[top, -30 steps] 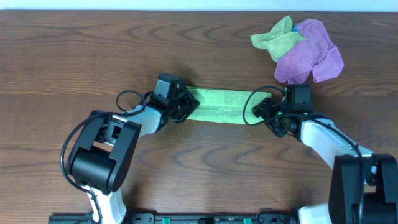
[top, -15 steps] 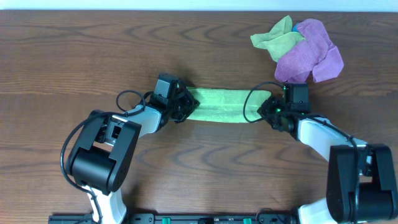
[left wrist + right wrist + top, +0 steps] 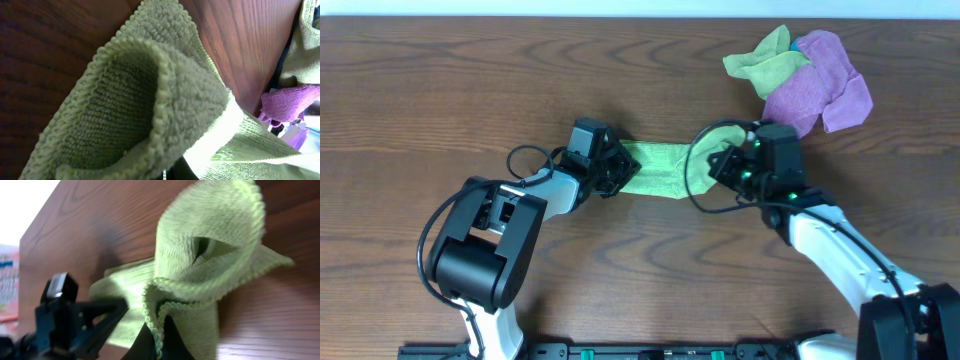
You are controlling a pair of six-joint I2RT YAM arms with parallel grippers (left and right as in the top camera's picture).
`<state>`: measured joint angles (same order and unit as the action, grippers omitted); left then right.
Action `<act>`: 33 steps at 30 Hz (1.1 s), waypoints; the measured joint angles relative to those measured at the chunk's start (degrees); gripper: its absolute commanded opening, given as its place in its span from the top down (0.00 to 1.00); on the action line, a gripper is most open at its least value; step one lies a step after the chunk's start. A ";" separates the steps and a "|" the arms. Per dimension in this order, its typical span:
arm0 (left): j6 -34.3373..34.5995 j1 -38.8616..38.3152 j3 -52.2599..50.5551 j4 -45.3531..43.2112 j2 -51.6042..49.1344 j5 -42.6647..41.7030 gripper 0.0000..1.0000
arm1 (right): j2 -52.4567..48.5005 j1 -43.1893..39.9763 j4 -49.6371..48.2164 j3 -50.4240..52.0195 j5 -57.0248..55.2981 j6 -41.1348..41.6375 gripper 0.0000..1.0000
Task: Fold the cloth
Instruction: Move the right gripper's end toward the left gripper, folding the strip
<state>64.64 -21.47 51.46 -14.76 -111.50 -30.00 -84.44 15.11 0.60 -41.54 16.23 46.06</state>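
A light green cloth [image 3: 662, 168] lies as a narrow strip on the wooden table between my two grippers. My left gripper [image 3: 620, 171] is shut on its left end, where the cloth [image 3: 150, 85] bulges in a folded loop filling the left wrist view. My right gripper [image 3: 718, 167] is shut on the right end, which is lifted and curled over toward the left. In the right wrist view the cloth's hem [image 3: 165, 305] is pinched between the dark fingertips [image 3: 172, 342], with the raised corner flopping above them. The left gripper [image 3: 65, 317] shows beyond.
A pile of other cloths sits at the back right: a purple one [image 3: 817, 82] and a pale green one [image 3: 767, 58]. The purple one [image 3: 282, 102] also shows in the left wrist view. The table's far edge [image 3: 640, 18] runs along the top.
My right gripper closed on the cloth's right end and moved left with it, lifting and curling that end over the strip. The left gripper stayed still.
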 measured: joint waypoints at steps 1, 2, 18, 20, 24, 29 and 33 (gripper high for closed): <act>0.00 0.00 0.00 0.00 0.00 0.00 0.94 | -0.02 1.09 -0.68 0.02 -0.09 0.02 0.99; 0.02 0.00 0.00 0.00 0.00 0.00 0.94 | -0.02 2.05 -1.40 0.02 -0.20 0.04 0.99; -2.36 0.68 0.00 0.44 0.00 -2.01 0.94 | -5.77 9.97 -6.47 -2.71 -1.81 1.46 0.99; -3.23 1.11 0.00 0.50 0.00 -2.71 0.94 | -7.65 10.29 -4.90 -4.83 -1.90 1.25 0.99; -4.74 2.58 0.00 0.92 0.11 -4.13 0.94 | -9.81 10.91 -2.54 -8.81 -1.92 0.31 0.99; -6.34 4.85 0.00 1.22 1.57 -5.90 0.94 | -9.86 11.69 -1.88 -11.08 -1.92 -0.28 0.99; -8.33 7.04 0.00 2.10 4.70 -7.48 0.94 | -9.88 12.13 -1.66 -11.67 -1.99 -0.48 0.99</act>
<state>56.31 -14.44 51.46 -12.67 -106.80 -37.47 -94.32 27.24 -1.06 -53.21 14.24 45.58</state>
